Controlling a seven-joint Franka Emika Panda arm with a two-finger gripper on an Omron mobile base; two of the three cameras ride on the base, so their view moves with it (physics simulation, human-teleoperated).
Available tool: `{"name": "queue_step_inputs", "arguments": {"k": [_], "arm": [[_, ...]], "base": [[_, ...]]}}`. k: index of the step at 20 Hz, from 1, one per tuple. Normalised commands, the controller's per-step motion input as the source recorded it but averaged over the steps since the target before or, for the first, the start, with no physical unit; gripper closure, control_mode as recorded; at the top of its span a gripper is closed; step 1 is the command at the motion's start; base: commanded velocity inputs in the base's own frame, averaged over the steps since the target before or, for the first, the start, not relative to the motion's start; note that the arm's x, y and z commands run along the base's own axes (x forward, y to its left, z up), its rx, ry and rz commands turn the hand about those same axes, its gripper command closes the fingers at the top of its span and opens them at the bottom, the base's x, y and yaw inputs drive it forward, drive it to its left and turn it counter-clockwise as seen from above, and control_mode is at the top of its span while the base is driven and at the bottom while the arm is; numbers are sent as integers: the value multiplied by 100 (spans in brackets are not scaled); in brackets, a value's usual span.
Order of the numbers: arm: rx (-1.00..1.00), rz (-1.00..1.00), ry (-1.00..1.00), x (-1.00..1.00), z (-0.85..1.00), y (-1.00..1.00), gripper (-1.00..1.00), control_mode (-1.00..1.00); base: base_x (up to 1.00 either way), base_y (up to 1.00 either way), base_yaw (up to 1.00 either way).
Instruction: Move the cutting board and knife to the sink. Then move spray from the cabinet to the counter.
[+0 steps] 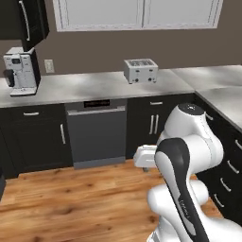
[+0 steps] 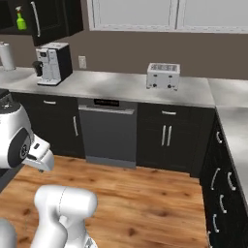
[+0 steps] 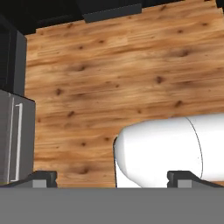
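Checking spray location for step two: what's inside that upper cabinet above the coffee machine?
In the right base view the green spray stands inside the open upper cabinet, left of its dark door. The rest of the interior is dark and cut off by the frame edge.

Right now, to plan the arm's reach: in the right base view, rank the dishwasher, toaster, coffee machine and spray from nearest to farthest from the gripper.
From the open gripper:
1. Dishwasher, ahead, under the counter.
2. Coffee machine, on the left of the counter, and toaster, on the right: too close to call.
3. Spray, high at far left.
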Motion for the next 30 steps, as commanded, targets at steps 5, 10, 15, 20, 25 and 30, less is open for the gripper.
{"name": "queue_step_inputs", "arguments": {"k": [5, 10, 15, 20, 25, 30], "arm": [[0, 0, 0, 0, 0, 0, -100, 100], [0, 0, 0, 0, 0, 0, -100, 100], [0, 0, 0, 0, 0, 0, -100, 100], [0, 0, 0, 0, 0, 0, -100, 100], [0, 0, 0, 0, 0, 0, -100, 100], [0, 0, 0, 0, 0, 0, -100, 100]], "base": [[74, 60, 0], [65, 72, 0], [70, 66, 0], [67, 33, -1], [45, 14, 13], [27, 19, 42]]}}
